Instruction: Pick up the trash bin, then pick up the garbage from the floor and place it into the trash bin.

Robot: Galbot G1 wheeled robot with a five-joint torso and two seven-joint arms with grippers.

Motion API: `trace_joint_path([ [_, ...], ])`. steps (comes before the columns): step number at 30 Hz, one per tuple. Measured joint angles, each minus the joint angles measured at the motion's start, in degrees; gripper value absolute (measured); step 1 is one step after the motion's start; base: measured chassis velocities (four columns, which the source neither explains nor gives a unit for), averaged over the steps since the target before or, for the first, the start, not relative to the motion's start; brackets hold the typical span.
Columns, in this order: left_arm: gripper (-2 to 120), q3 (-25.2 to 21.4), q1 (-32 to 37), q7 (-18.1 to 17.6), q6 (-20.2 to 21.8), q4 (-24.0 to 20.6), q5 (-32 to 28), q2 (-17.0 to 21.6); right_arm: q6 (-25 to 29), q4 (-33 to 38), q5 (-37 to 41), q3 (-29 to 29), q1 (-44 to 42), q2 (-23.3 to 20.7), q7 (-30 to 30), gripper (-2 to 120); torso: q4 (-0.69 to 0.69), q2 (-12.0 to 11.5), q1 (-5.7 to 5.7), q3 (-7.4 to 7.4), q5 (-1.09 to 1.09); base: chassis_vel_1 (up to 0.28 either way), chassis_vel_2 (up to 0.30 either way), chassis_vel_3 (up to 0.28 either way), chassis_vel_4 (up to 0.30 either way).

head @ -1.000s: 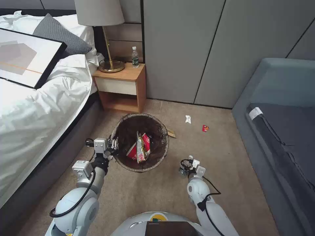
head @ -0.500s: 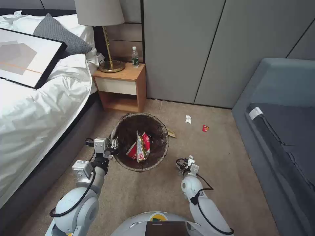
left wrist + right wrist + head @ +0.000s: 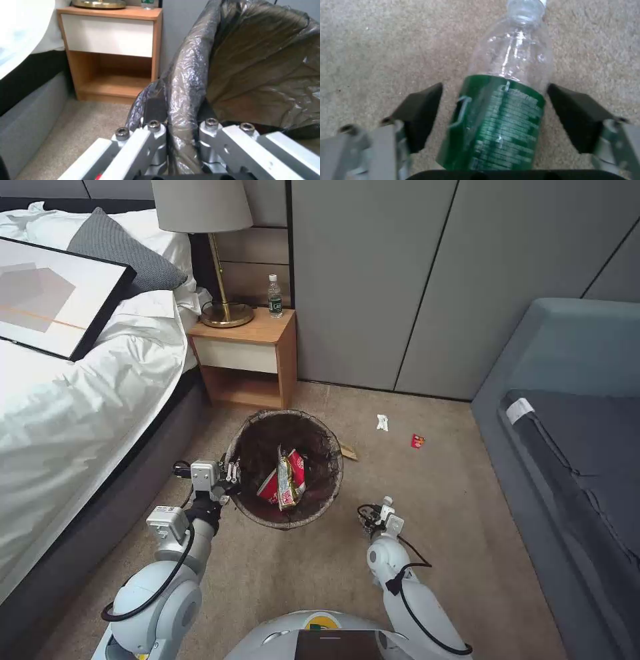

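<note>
1. The left pincer (image 3: 230,478) pinches the bin (image 3: 287,468) by its near-left rim, one finger each side of the bag-lined wall; the bin looks light and thin-walled, the bag slick, so the rim seems the sound hold
2. The bin holds red packets (image 3: 285,480) and sits on the floor (image 3: 460,500) before the nightstand (image 3: 247,355)
3. The right pincer (image 3: 493,117) is spread around a bottle (image 3: 506,100) lying on the floor; clear, empty, likely light, smooth and crushable, best taken across the labelled middle
4. The right wrist view shows this straddle; the head view shows litter (image 3: 382,422) beyond
</note>
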Motion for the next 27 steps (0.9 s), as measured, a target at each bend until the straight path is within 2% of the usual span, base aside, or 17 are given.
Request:
trace_joint_path([
  [3,7,0.0,0.0,0.0,0.0,0.0,0.0,0.0,0.0,-0.7,0.2,0.0,0.3,0.1,0.0,59,0.0,0.0,0.0,0.0,0.0,0.0,0.0,0.0,0.0],
  [6,7,0.0,0.0,0.0,0.0,0.0,0.0,0.0,0.1,-1.0,0.3,0.1,0.5,0.3,0.0,53,0.01,0.0,0.0,-0.01,-0.01,0.0,0.0,0.0,0.0],
  [8,7,0.0,0.0,0.1,0.0,-0.1,0.0,0.1,0.2,-1.4,0.6,0.3,0.7,0.4,0.0,43,0.0,0.0,0.0,-0.01,-0.02,0.0,0.0,0.0,0.0],
  [13,7,0.1,0.0,0.2,0.0,-0.2,0.0,0.1,0.4,-1.3,0.7,0.3,0.6,0.4,0.0,31,0.01,0.0,0.0,-0.01,-0.01,0.0,0.0,0.0,0.0],
  [18,7,0.1,0.0,0.2,0.0,-0.2,0.0,0.1,0.4,1.5,-0.4,-0.2,-0.8,-0.6,-0.2,28,0.02,0.0,0.0,0.0,0.03,0.0,0.0,0.0,0.0],
  [21,7,0.1,0.0,0.2,0.0,-0.2,-0.1,0.2,1.1,8.9,-4.6,-0.9,-3.9,-4.9,-3.8,28,0.01,0.0,0.0,0.0,0.01,0.0,0.0,0.0,0.0],
  [22,7,0.1,0.0,0.2,0.0,-0.2,-0.1,0.2,1.1,8.9,-4.6,-0.9,-3.9,-4.9,-3.8,28,0.01,0.0,0.0,0.0,0.01,0.0,0.0,0.0,0.0],
  [24,7,0.0,0.0,0.2,0.0,-0.2,-0.2,0.3,1.9,13.7,-7.6,-0.7,-5.7,-8.9,-8.4,28,0.01,0.0,0.0,0.0,0.02,0.0,0.0,0.0,0.0],
  [27,7,-0.3,0.0,0.2,0.0,-0.3,-0.3,0.5,1.0,20.9,-8.1,0.4,-8.3,-14.5,-14.4,28,-0.01,0.0,0.0,0.0,0.02,0.0,0.0,0.0,0.0],
])
